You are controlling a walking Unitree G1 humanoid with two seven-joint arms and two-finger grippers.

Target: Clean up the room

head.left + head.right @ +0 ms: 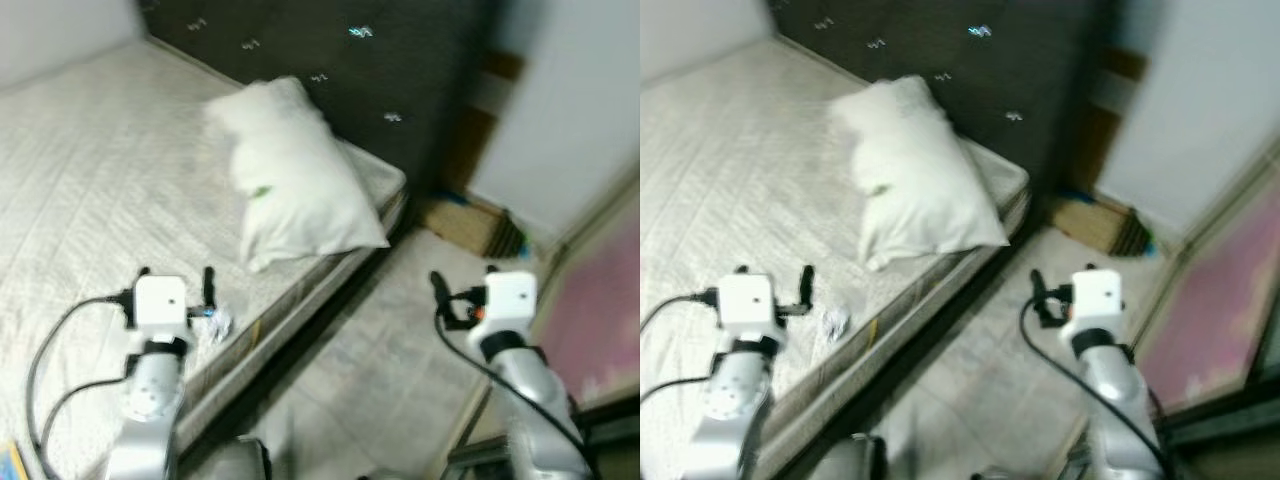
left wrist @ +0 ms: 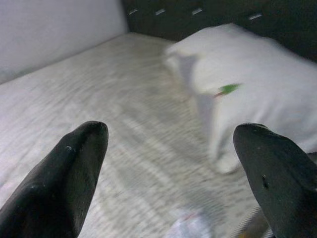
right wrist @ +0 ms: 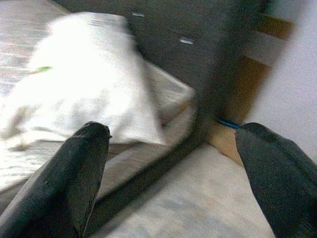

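Crumpled wrapper [image 1: 212, 323] at bare mattress [image 1: 80, 190] edge, white pillow [image 1: 290, 175], tiled floor [image 1: 370, 380]

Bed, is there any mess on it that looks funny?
Yes. A small crumpled wrapper lies near the mattress edge, just beside the left tool; it looks like litter. The white pillow also lies crooked.
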